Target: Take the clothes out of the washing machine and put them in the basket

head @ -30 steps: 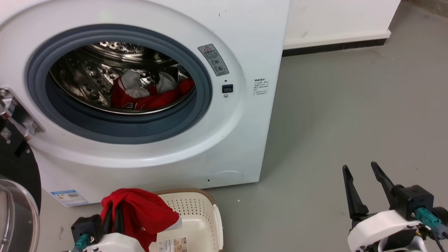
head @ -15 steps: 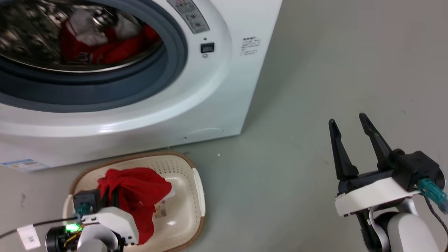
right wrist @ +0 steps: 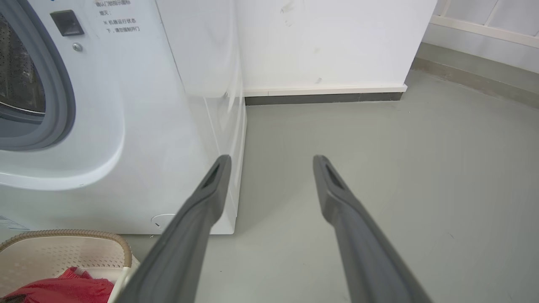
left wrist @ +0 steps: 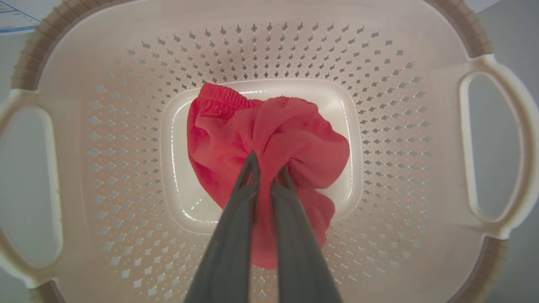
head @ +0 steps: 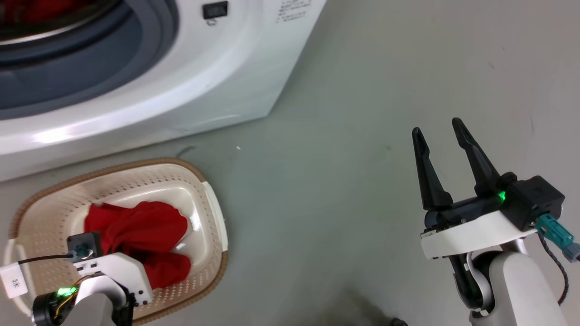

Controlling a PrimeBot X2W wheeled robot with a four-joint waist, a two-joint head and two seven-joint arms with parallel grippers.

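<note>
Hanging from the left pincer (left wrist: 266,165), which grips it narrowly, the garment (left wrist: 294,134) lies straight beyond the tips, over the floor of the basket (left wrist: 269,50); right pincer (head: 437,127) wide, empty, well apart.

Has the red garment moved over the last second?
Yes. Against the basket, the red garment, pinched by the left claw, has dropped from over the rim onto the bottom.
</note>
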